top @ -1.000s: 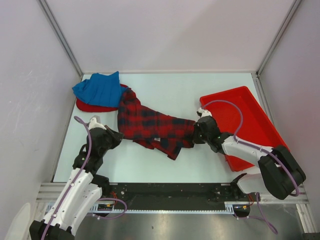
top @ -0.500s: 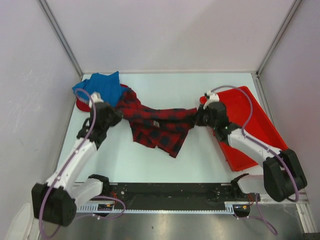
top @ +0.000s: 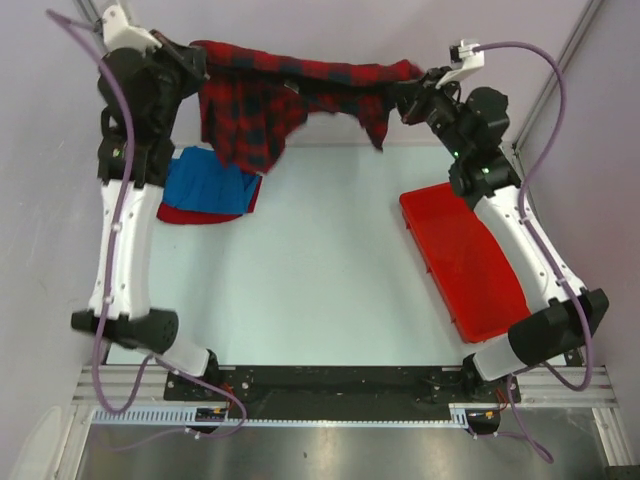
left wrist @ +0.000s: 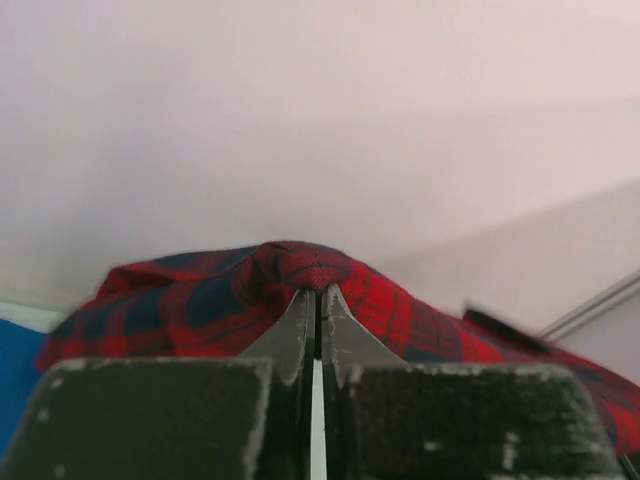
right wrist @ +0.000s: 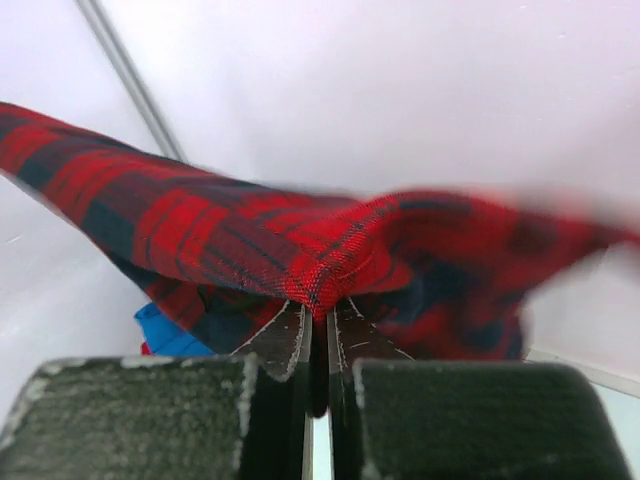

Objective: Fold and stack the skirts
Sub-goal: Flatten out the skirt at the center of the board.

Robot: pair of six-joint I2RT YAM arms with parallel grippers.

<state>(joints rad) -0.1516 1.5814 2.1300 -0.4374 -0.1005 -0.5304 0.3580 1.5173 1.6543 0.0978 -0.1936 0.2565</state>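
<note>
The red-and-navy plaid skirt hangs stretched in the air between both arms, high above the back of the table. My left gripper is shut on its left edge, and my right gripper is shut on its right edge. Loose cloth droops below the left half. The bright blue pleated skirt lies at the table's back left on top of the plain red skirt. A bit of the blue skirt shows under the plaid in the right wrist view.
A rigid red tray lies at the table's right side, below the right arm. White walls and metal frame posts close in the back and sides.
Both arms have risen from table level and lifted the plaid skirt off the table, pulling it taut between them. The blue and red skirts stayed at the back left.
</note>
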